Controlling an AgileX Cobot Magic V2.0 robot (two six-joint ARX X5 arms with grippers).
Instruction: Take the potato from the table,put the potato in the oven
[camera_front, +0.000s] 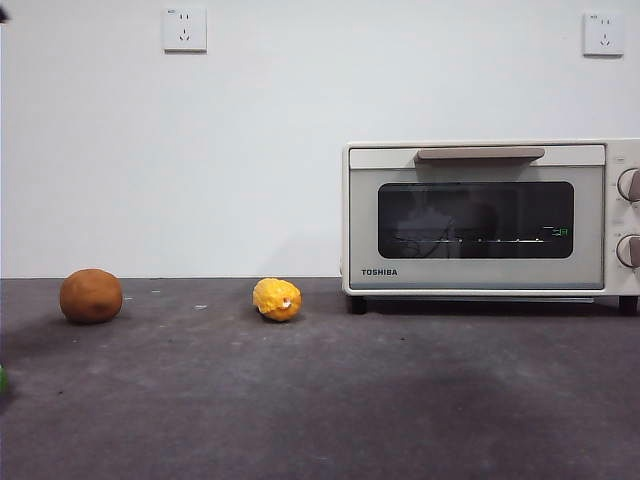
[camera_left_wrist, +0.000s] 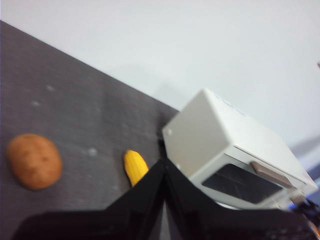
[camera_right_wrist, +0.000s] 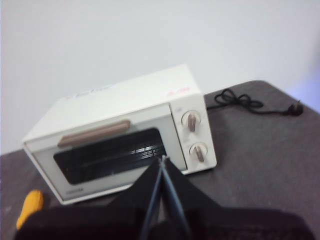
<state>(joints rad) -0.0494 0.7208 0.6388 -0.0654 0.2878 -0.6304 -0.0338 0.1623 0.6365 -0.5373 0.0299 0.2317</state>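
Observation:
The brown potato (camera_front: 91, 296) lies on the dark grey table (camera_front: 320, 400) at the far left; the left wrist view also shows the potato (camera_left_wrist: 34, 161). The cream-white Toshiba oven (camera_front: 490, 218) stands at the right with its glass door closed; the oven (camera_left_wrist: 230, 155) (camera_right_wrist: 125, 142) shows in both wrist views. My left gripper (camera_left_wrist: 164, 162) hangs above the table, shut and empty, off to one side of the potato. My right gripper (camera_right_wrist: 162, 160) is shut and empty, held in front of the oven door. Neither gripper appears in the front view.
A small bumpy yellow-orange object (camera_front: 277, 299) lies between the potato and the oven. The oven's black power cord (camera_right_wrist: 250, 105) trails on the table beside it. A white wall with two sockets stands behind.

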